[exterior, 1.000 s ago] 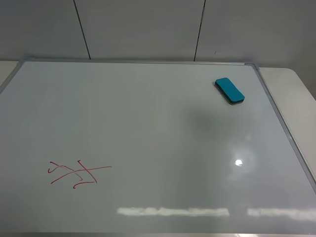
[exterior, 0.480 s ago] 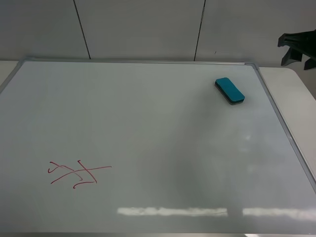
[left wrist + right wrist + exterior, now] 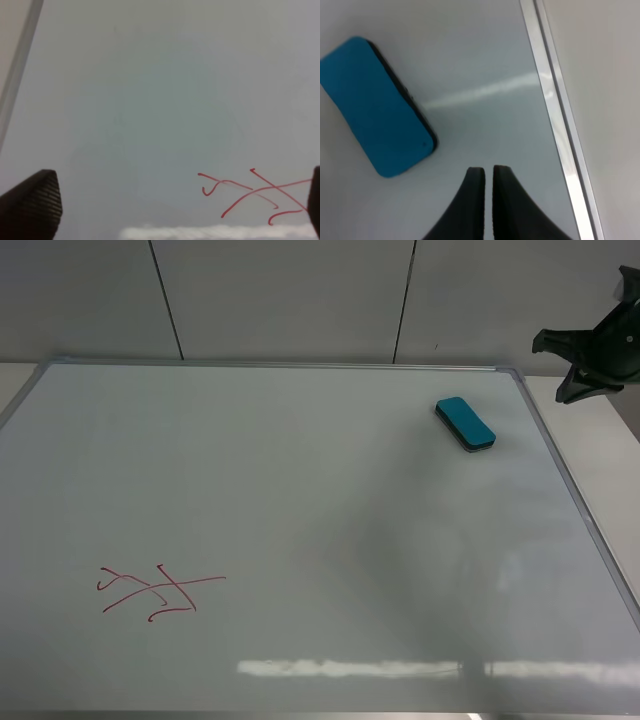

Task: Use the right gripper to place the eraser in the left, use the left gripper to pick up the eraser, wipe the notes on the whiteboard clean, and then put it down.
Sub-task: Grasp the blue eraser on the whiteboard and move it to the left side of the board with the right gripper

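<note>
Support surface: table (image 3: 600, 455), pale cream, matte. Visible only as narrow strips beyond board edges, at right side and far-left corner.
Item directly on table: whiteboard (image 3: 300, 490), lying flat, covering nearly all visible tabletop.
Board face: glossy white, light reflections along near edge.
Frame (image 3: 553, 100): thin silver-grey metal, right rail bordering bare table strip.
</note>
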Controlling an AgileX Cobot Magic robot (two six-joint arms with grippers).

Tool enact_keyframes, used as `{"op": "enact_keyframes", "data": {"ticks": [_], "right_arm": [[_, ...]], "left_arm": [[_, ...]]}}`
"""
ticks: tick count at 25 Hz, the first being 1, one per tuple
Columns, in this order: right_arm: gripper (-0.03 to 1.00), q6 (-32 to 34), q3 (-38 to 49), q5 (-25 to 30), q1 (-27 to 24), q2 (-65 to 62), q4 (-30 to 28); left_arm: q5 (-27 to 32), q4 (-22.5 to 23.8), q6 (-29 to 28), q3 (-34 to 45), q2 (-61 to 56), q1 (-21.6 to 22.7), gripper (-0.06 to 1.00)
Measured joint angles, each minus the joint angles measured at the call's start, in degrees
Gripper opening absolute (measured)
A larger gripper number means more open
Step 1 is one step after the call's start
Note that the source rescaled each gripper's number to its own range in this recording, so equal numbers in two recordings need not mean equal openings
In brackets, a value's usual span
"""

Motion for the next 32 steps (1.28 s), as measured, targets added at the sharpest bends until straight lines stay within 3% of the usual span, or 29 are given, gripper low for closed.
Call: {"op": "enact_keyframes", "data": {"ticks": [8, 18, 26, 32], "right_arm": [[0.00, -0.1, 0.0, 8.6, 0.0, 2.4, -0.5], [0.00, -1.5, -4.2, 8.7, 4.3, 7.7, 2.3], [0.00, 3.5, -18.9, 12.4, 10.1, 17.2, -9.5], [0.00, 2.7, -24.1, 11.1, 13.6, 24.2, -11.4]], "left_arm": [[0.0, 0.0, 0.0, 0.0, 0.0, 0.0, 1.00], [0.0, 0.0, 0.0, 0.0, 0.0, 0.0, 1.00], [0.0, 0.0, 0.0, 0.0, 0.0, 0.0, 1.00], [0.0, 0.0, 0.0, 0.0, 0.0, 0.0, 1.00]]}}
